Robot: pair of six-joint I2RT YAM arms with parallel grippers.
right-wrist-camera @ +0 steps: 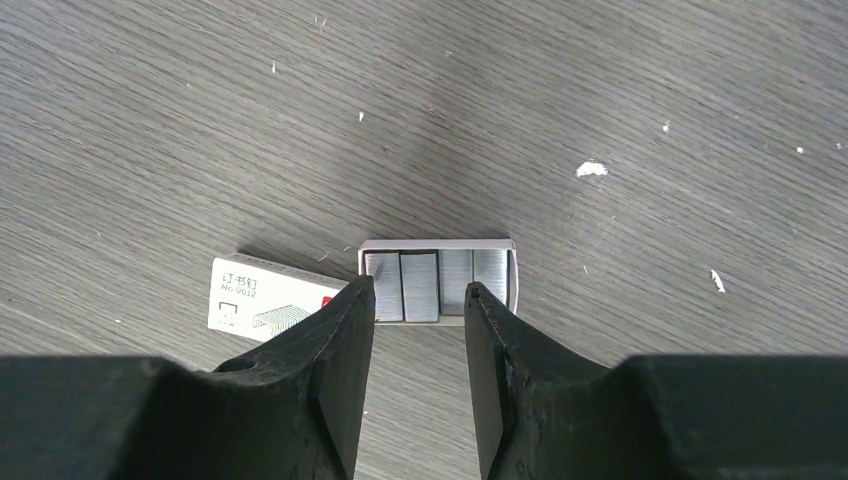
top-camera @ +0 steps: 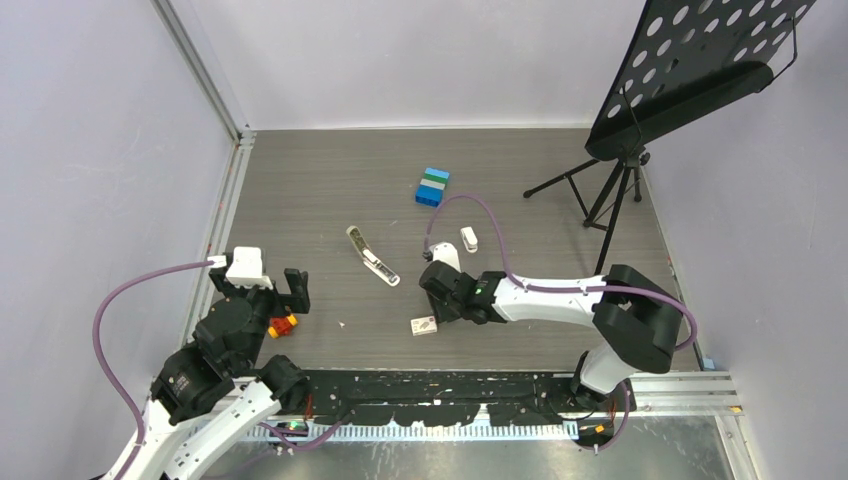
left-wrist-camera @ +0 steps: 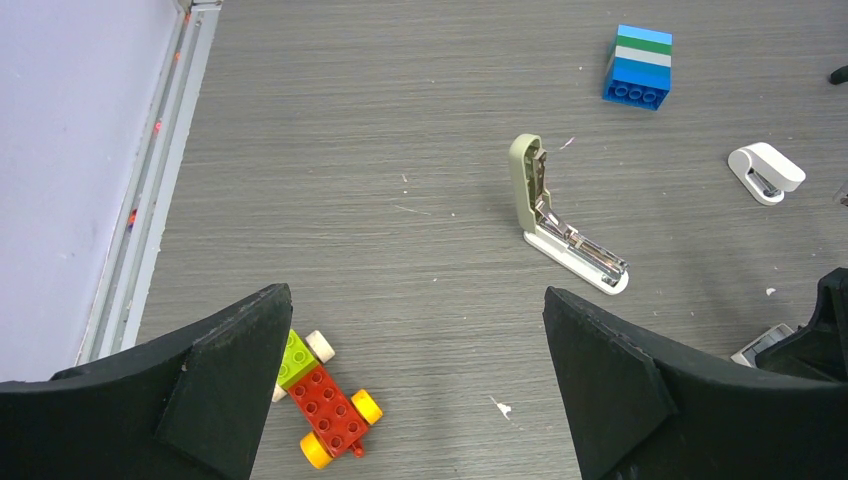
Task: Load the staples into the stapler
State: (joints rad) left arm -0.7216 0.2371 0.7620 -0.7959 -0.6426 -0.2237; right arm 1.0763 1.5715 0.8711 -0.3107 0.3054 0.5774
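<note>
The stapler (top-camera: 372, 258) lies hinged open mid-table, olive top raised and silver channel exposed (left-wrist-camera: 560, 222). The staples are a white box sleeve (right-wrist-camera: 265, 300) with the slid-out tray (right-wrist-camera: 437, 280) of silvery staple strips beside it, lying near the front (top-camera: 424, 325). My right gripper (right-wrist-camera: 418, 290) hovers right over the tray's near edge, jaws partly apart and nothing between them. It sits just behind the box in the top view (top-camera: 437, 290). My left gripper (left-wrist-camera: 415, 300) stands wide open and empty at the left (top-camera: 270, 290), well apart from the stapler.
A red-yellow toy brick car (left-wrist-camera: 325, 400) lies just by my left finger. A stubby white stapler (top-camera: 468, 239) and a blue brick stack (top-camera: 432, 186) sit further back. A music stand (top-camera: 620, 180) stands at the back right. A wall rail runs along the left.
</note>
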